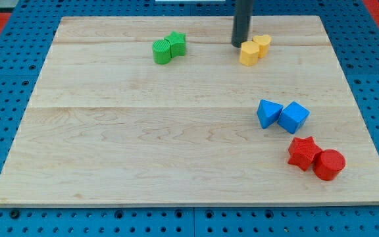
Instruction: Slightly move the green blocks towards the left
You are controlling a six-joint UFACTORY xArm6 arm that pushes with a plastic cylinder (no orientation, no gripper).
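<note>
- Right, biggest first: pale wooden board (176, 145) fills most of the view, sitting on a blue perforated base (5, 79).
- Dark straight rod (243, 20) comes down from the view's top; my tip (238, 45) sits on the board near the top edge, touching or just beside the left face of the yellow pair. No gripper on this rig, so nothing to spread or pinch: the rod is bare and holds nothing.
- Red star-shaped block (303, 153) and red round block (329, 164) touch each other near the view's bottom right.
- Blue triangular block (268, 113) and blue cube-like block (294, 117) touch, just above the reds.
- Green rounded block (162, 51) and green star-like block (176, 43) are the task's things: touching, upper middle of the board, the pair's long axis roughly left to right with a slight tilt up to the right.
- Yellow chunky block (249, 53) and smaller yellow block (262, 44) touch, just right of my tip.
- Key relation: greens lie to the view's left of my tip, well apart, at almost the same height, nothing between. My tip is already on their right side, so I judge a leftward slide meets the star-like one first and carries both. Keep it short; task says slightly.
</note>
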